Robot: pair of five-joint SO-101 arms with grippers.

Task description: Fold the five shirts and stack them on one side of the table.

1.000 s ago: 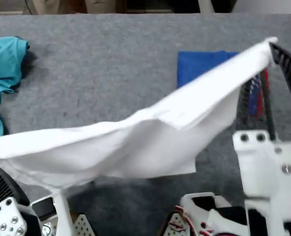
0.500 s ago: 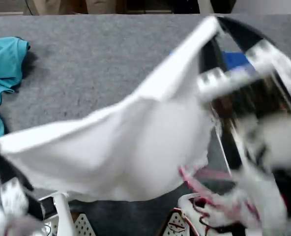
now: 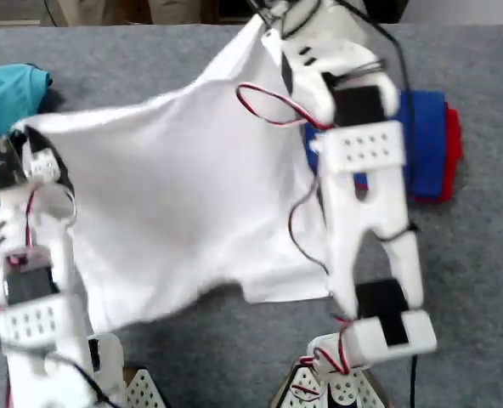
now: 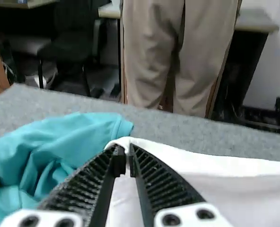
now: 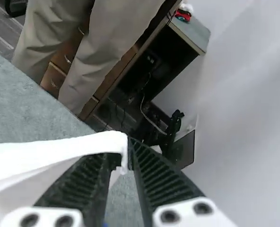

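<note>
The high view looks steeply down on the table (image 3: 149, 59) from above the arm bases. Each wrist camera sits close behind its own jaws, facing the room beyond. All three share the white shirt (image 3: 175, 204).

light: bright, even, from above | shadows: soft, on table (image 3: 481, 280) beneath white shirt (image 3: 175, 204) edge

White shirt (image 3: 183, 204) — matt smooth cloth — on felt-like grey table (image 3: 481, 272).

- An office or lab room, with a black chair (image 4: 74, 28) and a desk (image 4: 256, 21).
- Also wooden drawers (image 5: 59, 71), loose cables (image 5: 149, 118) and a plain white wall (image 5: 244, 118).
</note>
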